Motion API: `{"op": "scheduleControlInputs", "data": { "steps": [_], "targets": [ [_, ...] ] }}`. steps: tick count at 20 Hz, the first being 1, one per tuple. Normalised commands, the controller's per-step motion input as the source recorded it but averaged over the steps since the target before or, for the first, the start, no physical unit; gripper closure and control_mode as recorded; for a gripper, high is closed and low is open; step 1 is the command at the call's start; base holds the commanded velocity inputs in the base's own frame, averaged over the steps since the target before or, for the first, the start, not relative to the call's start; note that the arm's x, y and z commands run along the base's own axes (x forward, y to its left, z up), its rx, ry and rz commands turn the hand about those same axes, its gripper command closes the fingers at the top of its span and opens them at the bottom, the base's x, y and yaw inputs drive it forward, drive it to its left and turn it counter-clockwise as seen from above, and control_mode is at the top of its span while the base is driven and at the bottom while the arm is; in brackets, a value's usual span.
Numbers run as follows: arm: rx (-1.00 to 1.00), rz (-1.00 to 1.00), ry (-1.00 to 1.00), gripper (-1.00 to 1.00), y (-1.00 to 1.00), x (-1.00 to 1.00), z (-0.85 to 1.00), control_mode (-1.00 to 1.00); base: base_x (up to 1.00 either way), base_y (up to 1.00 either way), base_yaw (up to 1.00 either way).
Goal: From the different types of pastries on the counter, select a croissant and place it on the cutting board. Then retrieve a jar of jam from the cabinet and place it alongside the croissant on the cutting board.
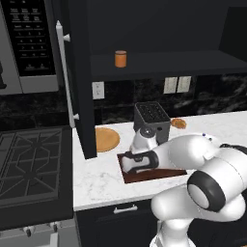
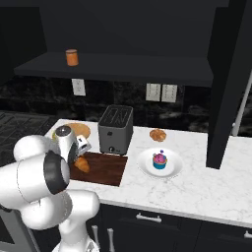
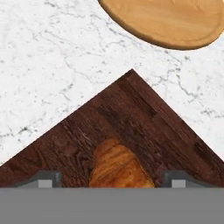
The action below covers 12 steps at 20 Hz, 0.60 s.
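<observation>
The golden-brown, flaky, ridged croissant (image 3: 118,165) lies on the flat dark reddish-brown rectangular wooden cutting board (image 3: 131,113), whose surface shows plank seams and a streaked grain; in the right base view it sits near the board's left end. The tool (image 3: 112,179) hangs just above it with its two dark fingertips (image 3: 48,178) spread wide to either side of the pastry, with board showing between each tip and the croissant, so it grips nothing. Beyond the board's corner lies a round light-orange wooden plate (image 3: 175,22) with a smooth, rounded rim, just apart from the board. Both rest on the white marble-look table (image 3: 52,74) with thin grey veins, above dark drawers with pale handles. A boxy dark-grey metal toaster (image 2: 115,129) with two slots on top stands just behind the board. To its right are a small orange-brown baked piece (image 2: 158,134) and a pink-frosted cupcake in a blue wrapper (image 2: 159,160) on a white round plate (image 2: 147,167). Above, on the dark shelf of the tall black cabinet (image 1: 159,62), stands the small orange cylindrical jar of jam (image 1: 120,58), well apart from the board. The cabinet door (image 1: 79,77) stands open, with a long white bar handle (image 1: 65,72); left of it are a grey microwave (image 1: 29,43) and a black stove grate (image 1: 29,164). The back wall is dark stone with white outlets.
</observation>
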Motion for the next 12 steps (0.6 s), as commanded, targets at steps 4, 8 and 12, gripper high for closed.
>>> {"op": "scheduleControlInputs", "data": {
  "steps": [4, 8, 12],
  "targets": [
    [0.03, 0.00, -0.02, -1.00, 0.00, 0.00, 0.94, -1.00, 0.00, 0.00, 0.00],
    [0.02, 0.00, -0.08, -1.00, 0.00, -0.15, 0.99, -1.00, 0.00, 0.00, 0.00],
    [0.10, 0.00, -0.10, -1.00, -0.06, -0.33, 1.00, -1.00, 0.00, 0.00, 0.00]
  ]
}}
